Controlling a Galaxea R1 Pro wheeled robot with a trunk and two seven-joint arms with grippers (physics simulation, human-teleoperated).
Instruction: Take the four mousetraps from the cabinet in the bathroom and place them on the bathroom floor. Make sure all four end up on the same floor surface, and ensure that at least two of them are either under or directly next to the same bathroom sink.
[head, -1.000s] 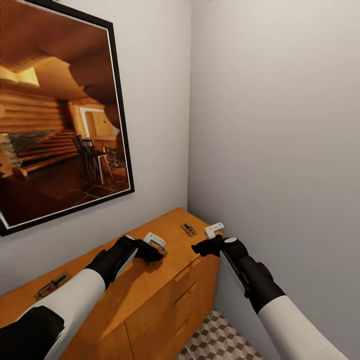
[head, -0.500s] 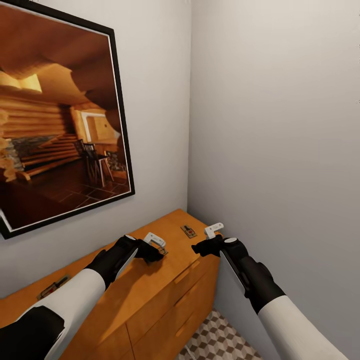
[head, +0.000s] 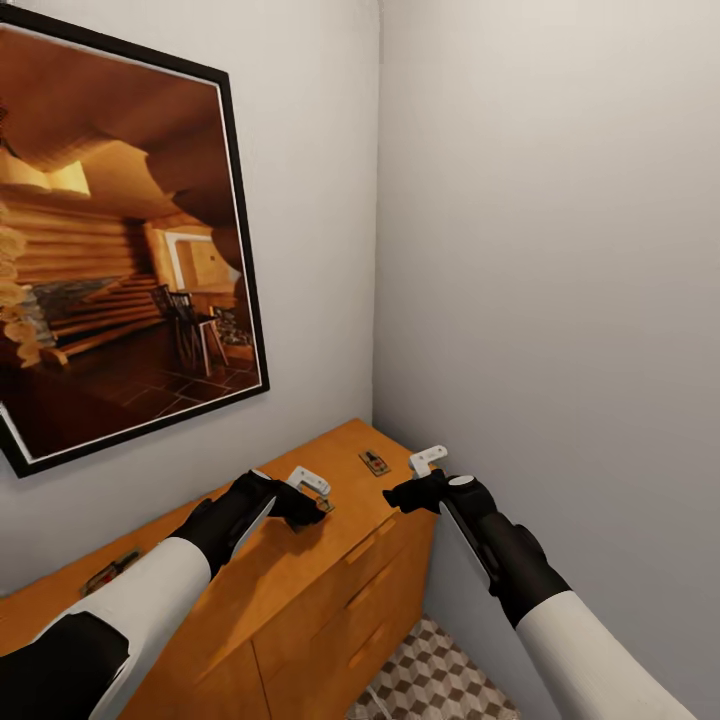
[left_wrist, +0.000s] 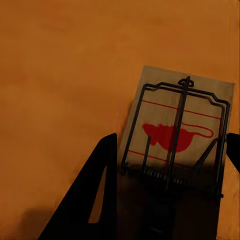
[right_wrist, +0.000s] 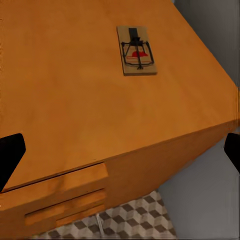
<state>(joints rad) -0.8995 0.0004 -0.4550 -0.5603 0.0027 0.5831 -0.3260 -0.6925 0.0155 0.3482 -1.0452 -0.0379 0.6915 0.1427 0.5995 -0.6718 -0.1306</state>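
On top of the orange-brown wooden cabinet (head: 300, 570): traps not yet lifted, save perhaps one at the left hand, none seen on the floor.

Head view: three small tan mousetraps with black spring bars show, one on the cabinet top near the corner (head: 376, 462), one at the left hand (head: 312, 497), one far along the top by the left arm (head: 110, 572); a fourth I cannot find. The right hand (head: 418, 480) hovers off the cabinet's end, well apart from the corner trap. A patch of cube-patterned bathroom floor tile (head: 440, 680) shows below, bare. Left wrist view: the dark fingers (left_wrist: 100, 185) stand spread either side of the trap's near end (left_wrist: 175, 135); contact I cannot tell, nor whether the trap is held. Right wrist view: fingertips (right_wrist: 11, 155) wide apart, holding nothing; the corner trap (right_wrist: 136, 51) lies flat ahead. Judged: all placing remains.
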